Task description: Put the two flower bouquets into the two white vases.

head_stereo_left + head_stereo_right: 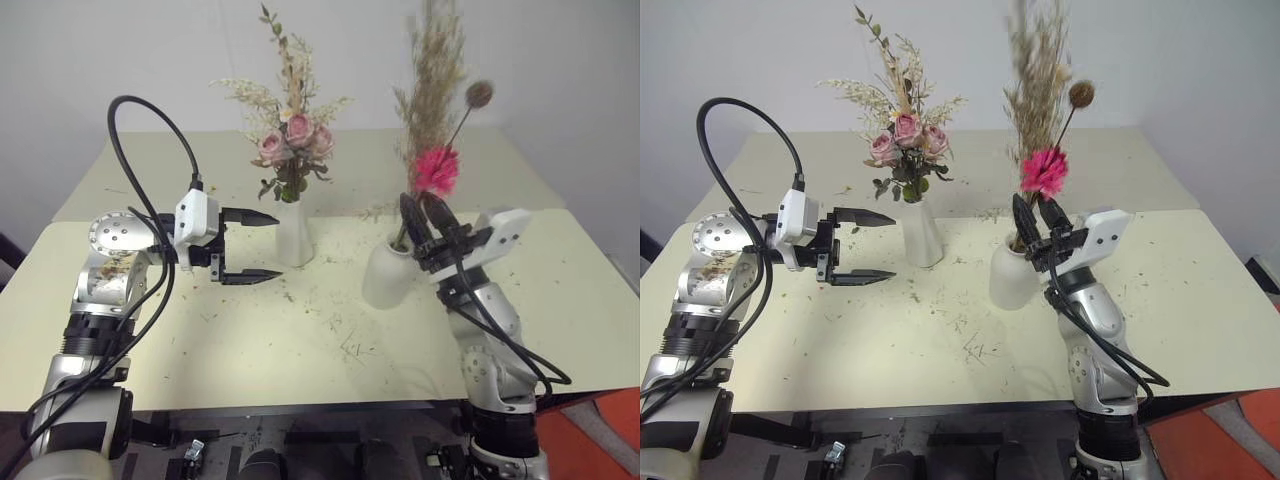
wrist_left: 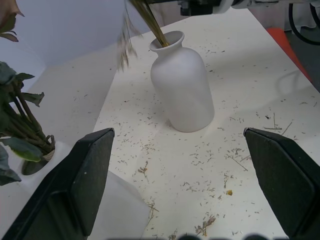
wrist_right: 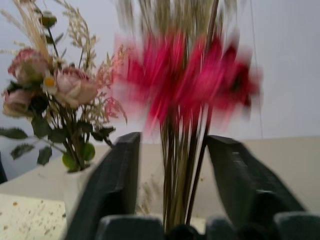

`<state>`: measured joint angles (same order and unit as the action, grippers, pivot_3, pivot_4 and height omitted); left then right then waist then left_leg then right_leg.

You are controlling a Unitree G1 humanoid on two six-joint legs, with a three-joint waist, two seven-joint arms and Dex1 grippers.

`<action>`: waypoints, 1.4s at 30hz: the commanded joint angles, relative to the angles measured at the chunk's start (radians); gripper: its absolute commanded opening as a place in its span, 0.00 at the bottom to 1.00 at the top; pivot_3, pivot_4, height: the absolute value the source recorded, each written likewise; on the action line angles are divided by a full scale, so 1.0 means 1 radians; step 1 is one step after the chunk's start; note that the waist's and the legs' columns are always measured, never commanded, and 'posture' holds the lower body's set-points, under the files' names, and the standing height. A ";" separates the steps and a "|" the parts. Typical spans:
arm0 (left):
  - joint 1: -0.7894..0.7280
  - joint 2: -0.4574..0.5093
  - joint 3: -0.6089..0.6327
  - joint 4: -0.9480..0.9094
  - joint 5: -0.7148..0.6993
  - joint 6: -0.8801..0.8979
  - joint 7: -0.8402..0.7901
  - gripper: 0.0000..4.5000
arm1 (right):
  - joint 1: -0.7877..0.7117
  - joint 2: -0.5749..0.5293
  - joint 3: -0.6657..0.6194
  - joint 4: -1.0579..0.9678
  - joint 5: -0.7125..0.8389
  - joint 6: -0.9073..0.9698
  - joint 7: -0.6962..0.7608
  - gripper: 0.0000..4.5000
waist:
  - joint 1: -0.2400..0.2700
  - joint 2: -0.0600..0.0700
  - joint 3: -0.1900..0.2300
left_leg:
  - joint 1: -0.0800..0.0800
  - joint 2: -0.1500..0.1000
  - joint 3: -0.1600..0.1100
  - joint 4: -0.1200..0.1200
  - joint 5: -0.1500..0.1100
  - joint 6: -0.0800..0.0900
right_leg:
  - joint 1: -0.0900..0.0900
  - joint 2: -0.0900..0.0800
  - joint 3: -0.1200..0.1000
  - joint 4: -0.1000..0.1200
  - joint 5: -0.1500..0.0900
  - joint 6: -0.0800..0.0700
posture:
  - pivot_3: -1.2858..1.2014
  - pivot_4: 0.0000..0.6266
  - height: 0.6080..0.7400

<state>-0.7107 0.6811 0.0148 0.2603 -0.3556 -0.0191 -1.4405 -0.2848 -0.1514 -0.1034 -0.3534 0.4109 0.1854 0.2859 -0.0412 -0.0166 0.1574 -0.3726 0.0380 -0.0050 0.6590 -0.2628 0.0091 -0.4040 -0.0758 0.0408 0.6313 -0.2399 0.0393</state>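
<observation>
Pale cream tabletop [image 1: 180, 340], littered with dry plant bits [image 1: 345, 345]. Tall slim vase [image 1: 293, 235] mid-tabletop; rounded jar vase [image 1: 385, 275] nearer the right edge, apart.

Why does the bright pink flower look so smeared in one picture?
Right wrist view: the bright pink daisy is streaked by motion blur, while the pale pink roses beside it stay fairly crisp. Left eye view: the same daisy looks sharp.

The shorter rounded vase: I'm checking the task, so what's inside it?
The shorter vase holds the stems of the pink daisy and dried grass bouquet; inside, the stem ends are hidden by its wall.
</observation>
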 commanded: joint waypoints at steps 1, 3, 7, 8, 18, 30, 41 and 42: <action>-0.032 0.003 0.014 0.008 -0.010 -0.021 0.002 1.00 | 0.027 -0.013 0.004 -0.078 0.010 -0.018 0.018 0.88 | 0.000 0.000 0.000 | 0.000 0.000 0.000 0.000 0.000 0.000 | 0.000 0.000 0.000 0.000 0.000 0.000 | 0.52 0.24 1.00; -0.034 0.001 0.012 0.014 -0.011 -0.026 -0.003 1.00 | 0.051 -0.016 0.003 -0.089 0.003 -0.023 0.014 0.99 | 0.000 0.000 0.000 | 0.000 0.000 0.000 0.000 0.000 0.000 | 0.000 0.000 0.000 0.000 0.000 0.000 | 0.52 0.24 1.00; -0.038 -0.003 0.012 0.026 -0.009 -0.032 -0.005 1.00 | 0.129 -0.035 0.001 -0.139 0.011 -0.029 0.035 0.99 | 0.001 0.000 0.000 | 0.000 0.000 0.000 0.000 0.000 0.000 | 0.000 0.000 0.000 -0.001 0.000 0.000 | 0.52 0.24 1.00; -0.039 -0.003 0.011 0.032 -0.006 -0.038 -0.006 1.00 | 0.154 -0.041 -0.002 -0.157 0.020 -0.027 0.042 0.99 | 0.001 0.000 0.000 | 0.000 0.000 0.000 0.000 0.000 0.000 | 0.000 0.000 0.000 -0.001 0.000 0.000 | 0.52 0.24 1.00; -0.035 -0.008 0.021 0.035 -0.014 -0.049 0.005 1.00 | 0.339 -0.243 -0.137 -0.321 0.123 -0.002 0.194 0.99 | 0.007 0.000 0.000 | 0.001 0.000 0.000 0.000 0.000 0.000 | 0.001 0.000 0.001 -0.003 0.000 0.000 | 0.52 0.24 1.00; 0.033 0.059 0.075 0.003 -0.019 -0.035 0.049 1.00 | 0.496 -0.683 -0.595 -0.271 0.316 0.064 0.549 0.99 | 0.022 0.000 0.000 | 0.003 0.000 0.001 0.000 0.000 0.000 | 0.003 0.000 0.001 -0.004 0.000 0.000 | 0.52 0.24 1.00; 0.183 0.140 0.129 -0.135 -0.054 0.038 0.077 1.00 | 0.469 -0.768 -0.621 -0.163 0.318 0.117 0.645 0.99 | 0.025 0.000 0.000 | 0.003 0.000 0.002 0.000 0.000 0.000 | 0.003 0.000 0.002 -0.004 0.000 0.000 | 0.52 0.24 1.00; 0.197 0.153 0.138 -0.151 -0.066 0.049 0.074 1.00 | 0.468 -0.771 -0.617 -0.163 0.318 0.123 0.647 0.99 | 0.024 0.000 0.000 | 0.003 0.000 0.002 0.000 0.000 0.000 | 0.003 0.000 0.002 -0.004 0.000 0.000 | 0.52 0.24 1.00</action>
<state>-0.5126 0.8071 0.1092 0.1621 -0.3907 0.0105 -1.3619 0.1970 -0.9040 -0.6996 -0.5120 0.7283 0.2992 0.9232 -0.0171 -0.0168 0.1572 -0.3694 0.0382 -0.0031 0.6594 -0.2630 0.0092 -0.4013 -0.0759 0.0426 0.6276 -0.2403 0.0396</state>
